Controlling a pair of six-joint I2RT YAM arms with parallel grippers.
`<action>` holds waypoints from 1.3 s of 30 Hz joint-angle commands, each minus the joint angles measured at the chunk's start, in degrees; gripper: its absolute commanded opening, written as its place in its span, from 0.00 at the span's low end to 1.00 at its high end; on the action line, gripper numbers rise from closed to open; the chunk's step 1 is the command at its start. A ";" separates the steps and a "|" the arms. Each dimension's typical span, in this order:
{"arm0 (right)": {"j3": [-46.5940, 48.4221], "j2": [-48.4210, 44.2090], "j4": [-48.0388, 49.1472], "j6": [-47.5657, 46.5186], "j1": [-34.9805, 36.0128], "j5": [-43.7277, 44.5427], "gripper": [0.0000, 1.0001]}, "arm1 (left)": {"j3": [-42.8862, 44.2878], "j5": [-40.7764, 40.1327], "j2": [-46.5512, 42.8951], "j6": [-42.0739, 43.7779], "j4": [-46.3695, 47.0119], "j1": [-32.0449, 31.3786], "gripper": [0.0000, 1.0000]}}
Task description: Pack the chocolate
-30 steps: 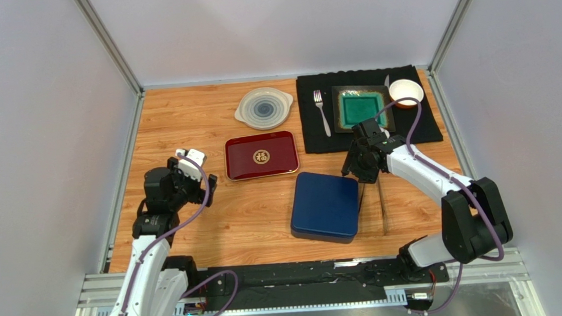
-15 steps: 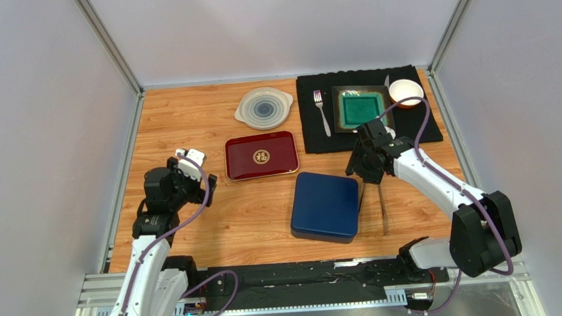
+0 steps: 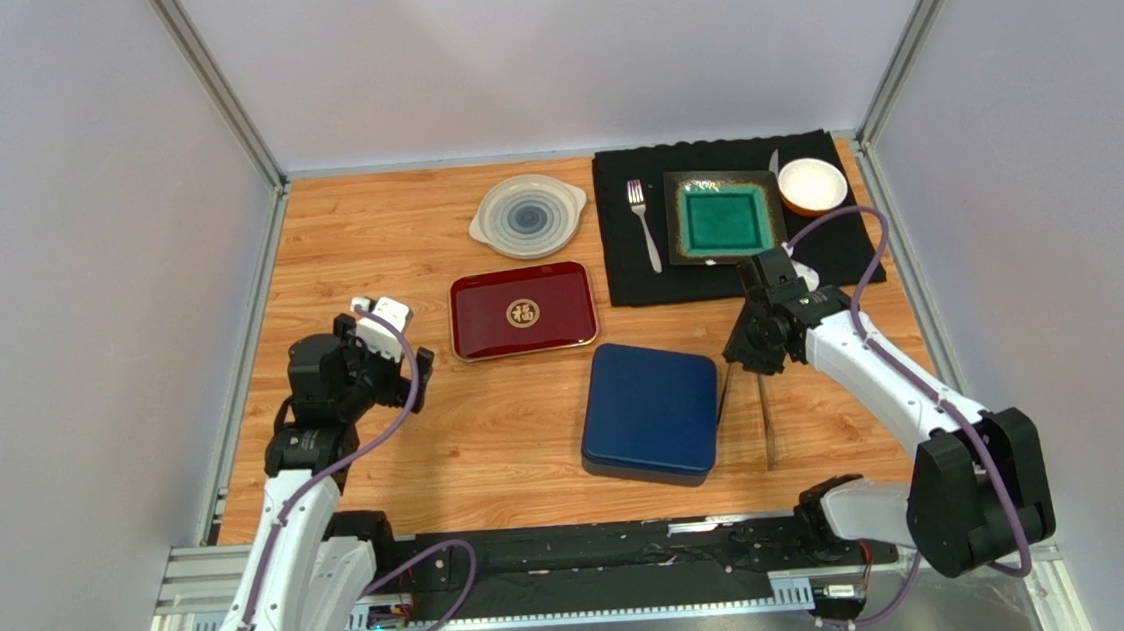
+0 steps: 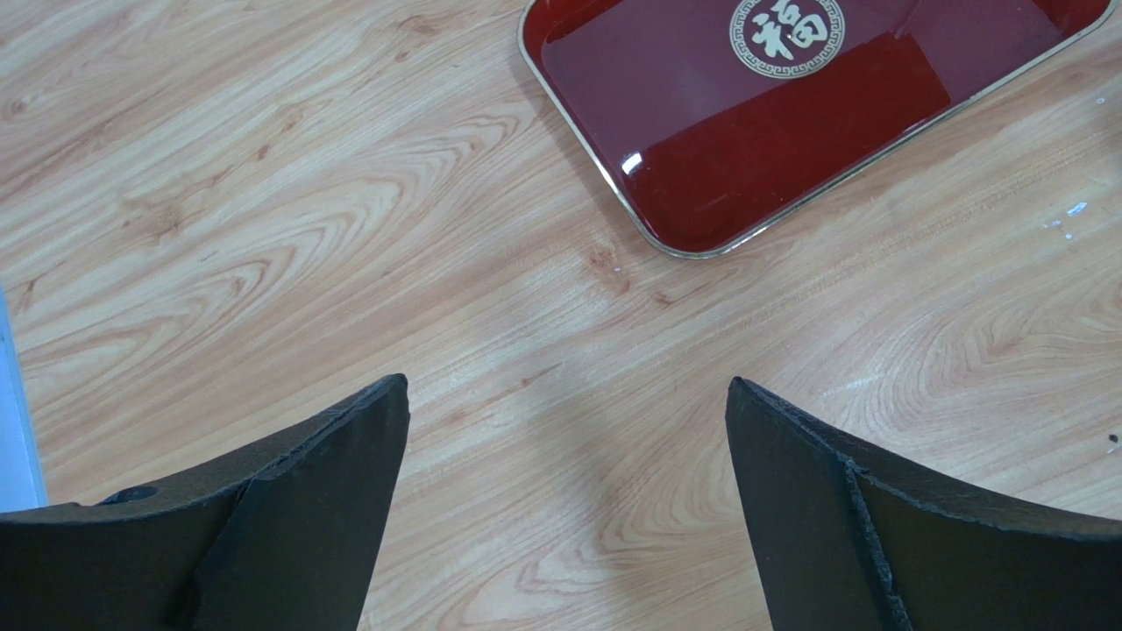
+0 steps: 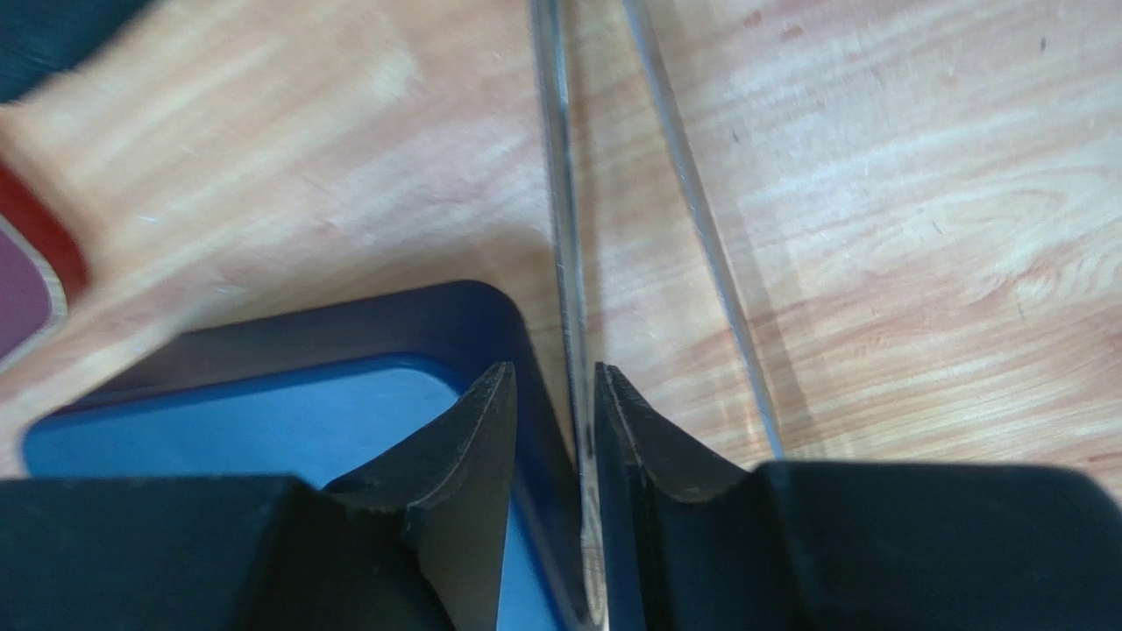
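No chocolate shows in any view. A closed blue box (image 3: 651, 411) lies near the table's middle, and its corner (image 5: 264, 421) fills the lower left of the right wrist view. Thin metal tongs (image 3: 765, 420) lie on the wood just right of the box. My right gripper (image 3: 756, 346) hangs over their far end. Its jaws (image 5: 553, 375) stand narrowly apart around the tongs' left arm (image 5: 560, 197), which rests against the right finger. A gap remains on the left side, and the other arm lies outside the jaws. My left gripper (image 3: 402, 343) stands wide open (image 4: 566, 395) over bare wood, holding nothing.
A red lacquer tray (image 3: 523, 311) with a gold emblem lies left of the box, also in the left wrist view (image 4: 790, 118). Behind it sits a translucent round lid (image 3: 527, 213). A black mat (image 3: 850, 255) at the back right carries a fork (image 3: 644, 226), a green plate (image 3: 726, 217) and a white bowl (image 3: 811, 183).
My right gripper has moved right and slightly nearer, from the box's far right corner to over the tongs, and its jaws have narrowed. The left arm has not moved.
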 commanded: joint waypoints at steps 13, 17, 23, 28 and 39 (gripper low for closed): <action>-7.27 -1.24 7.01 4.63 4.22 -3.18 0.30 | 0.84 -0.54 -0.08 0.34 -0.27 -0.33 0.99; -5.08 2.10 7.71 5.24 6.42 -3.00 0.30 | 0.75 -1.24 0.00 0.60 -0.36 -0.33 0.99; -3.31 4.04 8.33 6.56 9.06 -2.56 0.30 | 0.48 -1.86 0.09 0.86 -0.18 -0.33 0.99; -1.30 4.39 9.38 7.35 11.25 -2.91 0.31 | 0.48 -2.29 0.62 0.69 0.08 -0.24 0.99; 4.07 2.02 1.49 4.54 12.84 1.65 0.35 | 0.48 -3.09 1.05 -0.01 -0.18 0.37 0.99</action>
